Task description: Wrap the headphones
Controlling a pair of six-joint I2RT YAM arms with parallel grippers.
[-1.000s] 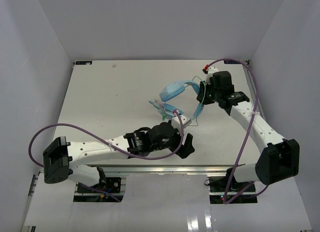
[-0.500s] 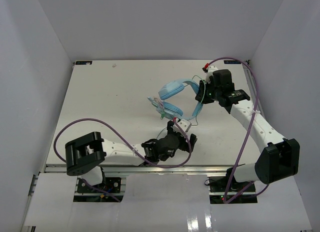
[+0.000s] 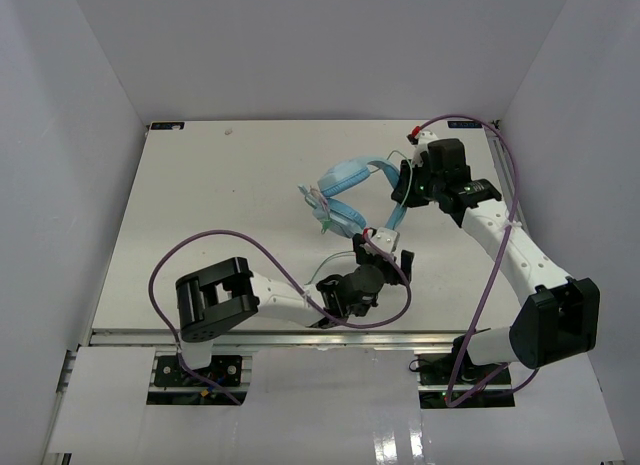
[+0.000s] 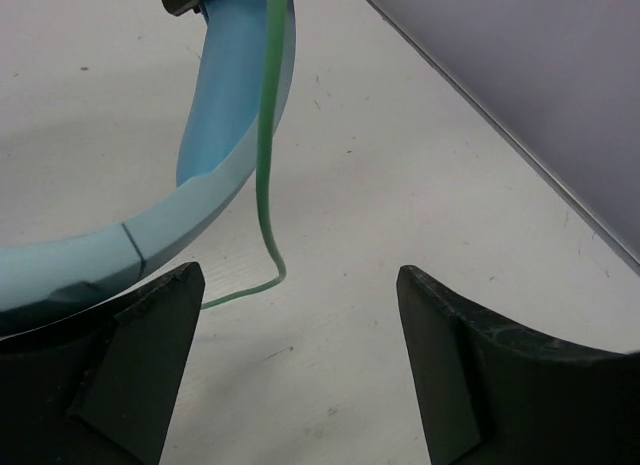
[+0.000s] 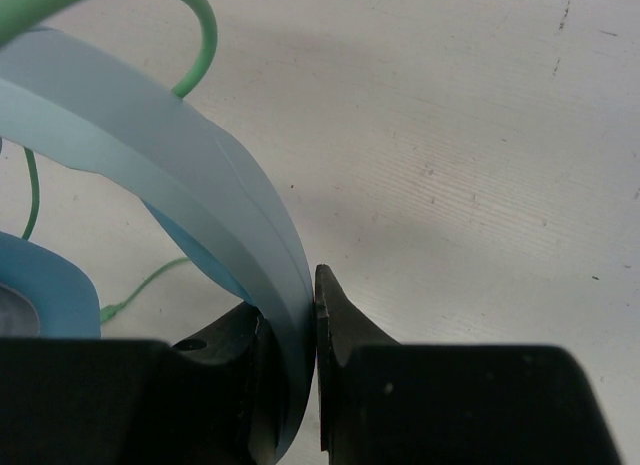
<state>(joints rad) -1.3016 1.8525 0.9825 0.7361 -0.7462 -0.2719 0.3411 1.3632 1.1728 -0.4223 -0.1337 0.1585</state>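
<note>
**tomk:** So where's the wrap at? The light blue over-ear headphones with the padded cups (image 3: 342,182) sit mid-table, toward the right side. The curved blue headband (image 5: 200,185) looks raised off the white tabletop (image 3: 200,205).

**rue:** Looks early to me. The right gripper (image 5: 290,325) is pinched tight on the headband, one finger on each face of the strip, so it's basically a clamp. The left gripper (image 4: 298,277) is spread wide with nothing in it, just in front of the band.

**tomk:** And the thin pale green cable (image 4: 266,135)?

**rue:** It hangs down along the band's face, kinks near the table and trails off sideways, right in line with the left's open fingers. I can't tell whether any turns are on yet, and I can't spot the plug.

**tomk:** Next move then?

**rue:** My guess is left closes on that hanging stretch, then carries it round the band while right holds the headphones in place. It needs a careful pinch. The cord's skinny and lies nearly against the plastic, so it'd be easy to grab the band instead or miss altogether.

**tomk:** Anything in the way?

**rue:** The thick purple arm cable (image 3: 200,250) loops beside the folded left arm (image 3: 285,295), and the two grippers are near each other. That's tight space for a winding motion.
</note>
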